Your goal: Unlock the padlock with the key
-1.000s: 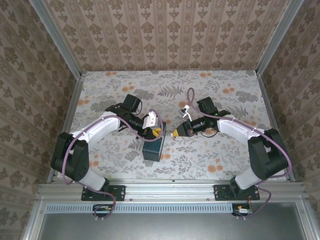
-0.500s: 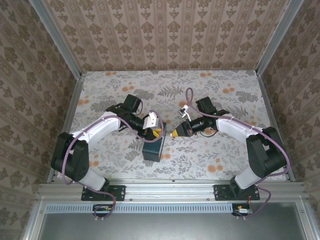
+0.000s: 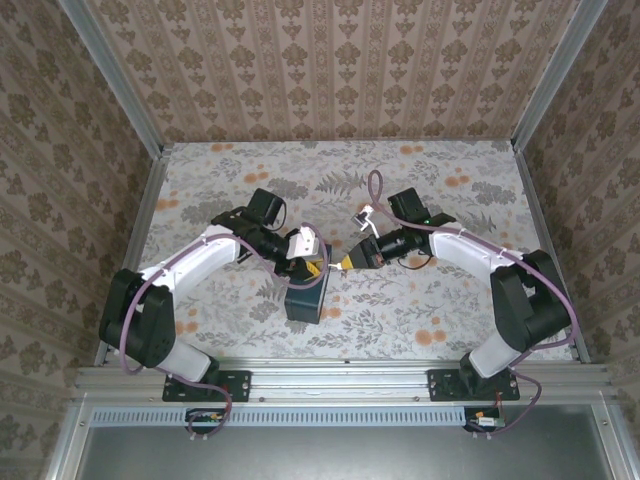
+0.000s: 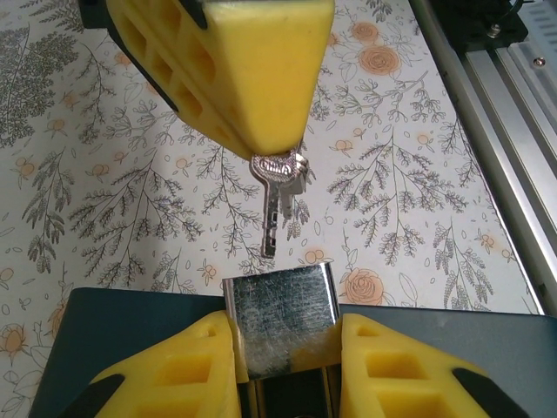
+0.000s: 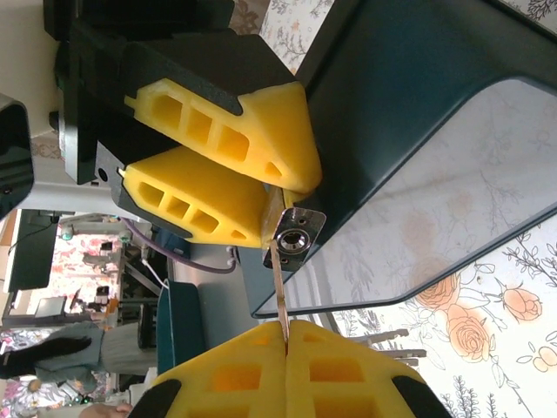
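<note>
A dark-blue box lay on the flowered table (image 3: 450, 300) not far from the rail at the near edge, roughly midway between the two arm bases. Over its far half was the padlock, a small silver metal piece (image 4: 280, 305), and the left gripper (image 4: 283, 344) had its yellow fingers (image 4: 174, 370) clamped on that piece from both sides, with the dark box showing beneath them in the left wrist view. Just beyond and to the right, the right gripper (image 5: 285, 335) faced the left one almost nose to nose, its jaws pressed together on the bow of the key (image 4: 271, 209). The thin blade stuck out from the fingertips towards the silver padlock. In the right wrist view the blade's tip reached the metal face just beside the round keyhole (image 5: 296, 237); whether it touched the metal or sat in the hole could not be told. In the left wrist view the tip stood just short of the silver piece's edge. Behind both grippers the table ran on to the patterned back wall (image 3: 340, 70).
</note>
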